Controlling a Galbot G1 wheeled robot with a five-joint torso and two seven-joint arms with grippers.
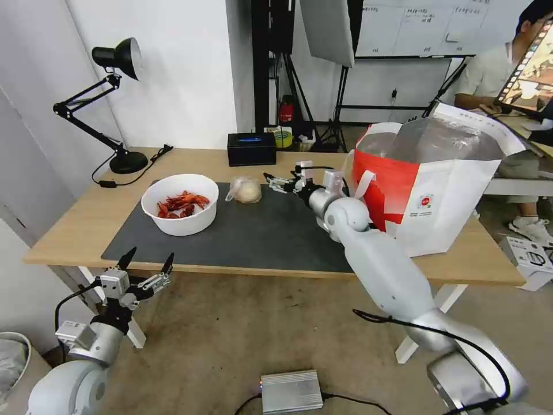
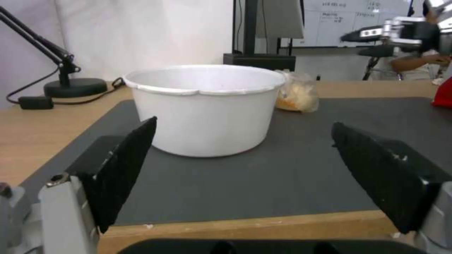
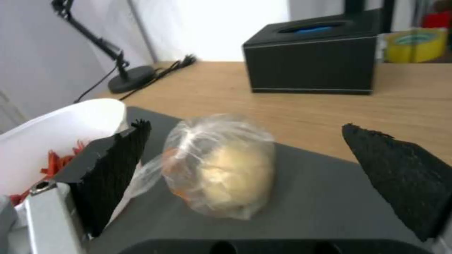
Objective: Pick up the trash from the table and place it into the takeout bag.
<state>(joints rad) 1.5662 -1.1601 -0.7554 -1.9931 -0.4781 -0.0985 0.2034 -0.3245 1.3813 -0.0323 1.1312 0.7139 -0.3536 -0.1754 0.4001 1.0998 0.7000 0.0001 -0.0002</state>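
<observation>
1. Right now, from my head view, I am reaching my right gripper (image 1: 275, 182) out over the dark grey mat (image 1: 259, 236) on the table (image 1: 69, 230), its jaws spread and holding nothing. It is pointing at the clear baggie (image 1: 246, 190), which is lying on the mat just beside it. The white bowl (image 1: 180, 204) of red crayfish shells is sitting on the mat to the left of the baggie. The takeout bag (image 1: 438, 190) is standing open on the table's right end, close to my right forearm. My left gripper (image 1: 145, 266) is waiting low, in front of the table's near edge, fingers spread and empty.

2. Through my left wrist view, I am looking between my open left fingers (image 2: 125, 169) at the bowl's white wall (image 2: 207, 113), with the baggie (image 2: 296, 93) peeking out behind it.

3. Through my right wrist view, I am framing the baggie (image 3: 221, 169) between my two black pads (image 3: 118, 165), apart from both. The bowl (image 3: 61, 141) is sitting close beside one pad, and a black box (image 3: 313, 65) is standing farther back on the wood.

4. I judge this to be the approach to picking up the baggie. Next I would need to advance until the pads flank it, close gently on the soft plastic, and keep clear of the bowl's rim.
</observation>
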